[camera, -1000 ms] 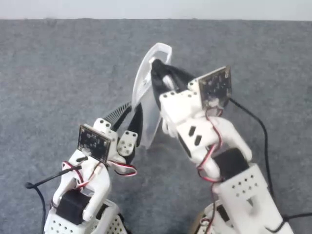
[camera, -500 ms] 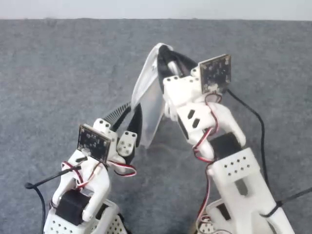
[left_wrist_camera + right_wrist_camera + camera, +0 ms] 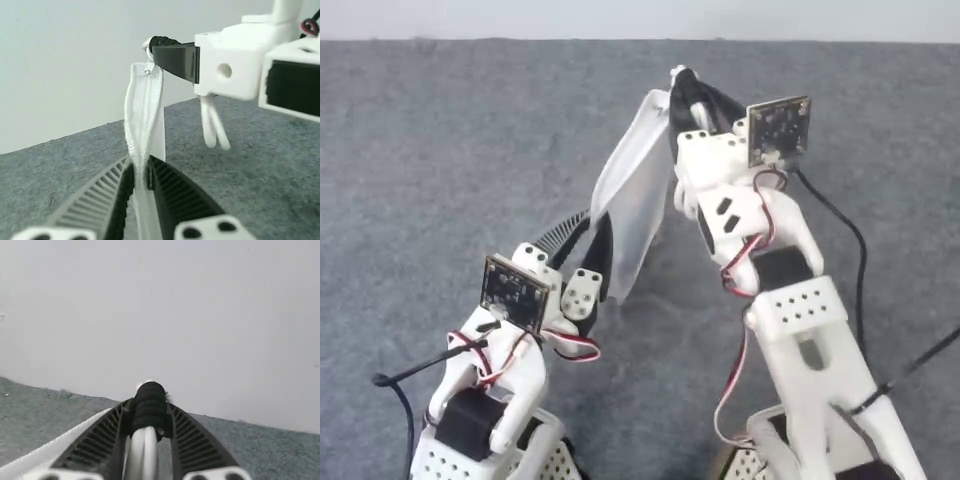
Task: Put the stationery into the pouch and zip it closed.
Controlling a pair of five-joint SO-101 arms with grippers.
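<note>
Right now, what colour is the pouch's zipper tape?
White; zipper tape on the pouch, best in the left wrist view.

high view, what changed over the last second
The right end effector, shut on the zipper pull, moved farther from the arm bases and slightly rightward in the high view. This drew the pouch from a gaping loop at its top into a flat, taut strip. The left end effector stayed clamped on the pouch's lower end, and its arm did not move.

The left pincer (image 3: 141,172) and right pincer (image 3: 149,410) are both clamped.
</note>
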